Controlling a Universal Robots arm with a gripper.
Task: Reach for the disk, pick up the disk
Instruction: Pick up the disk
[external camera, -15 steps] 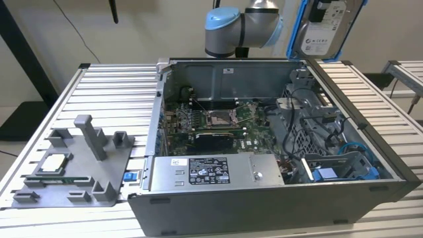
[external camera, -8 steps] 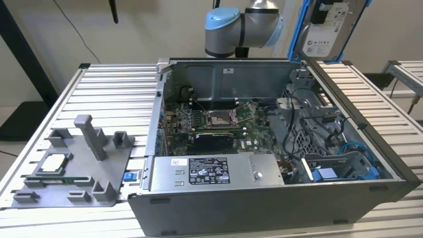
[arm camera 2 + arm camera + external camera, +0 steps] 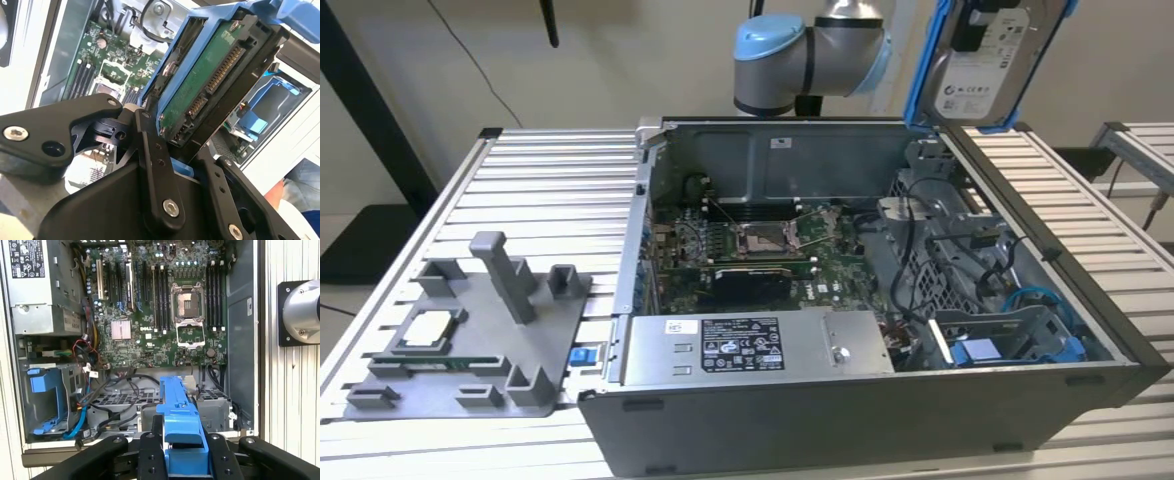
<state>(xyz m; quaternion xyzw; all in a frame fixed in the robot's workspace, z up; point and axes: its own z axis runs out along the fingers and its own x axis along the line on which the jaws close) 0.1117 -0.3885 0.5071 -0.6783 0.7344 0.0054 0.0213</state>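
The gripper clamps the disk by its blue frame, high above the computer case; stiff, dense, shock-sensitive.

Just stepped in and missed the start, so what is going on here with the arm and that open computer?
The robot arm's gripper is shut on the disk, a hard drive in a blue frame. It holds it up in the air above the back corner of the open computer case, on the exterior view's right. So the disk is already picked up and clear of the case. A grey tray with a small square chip sits on the table beside the case.
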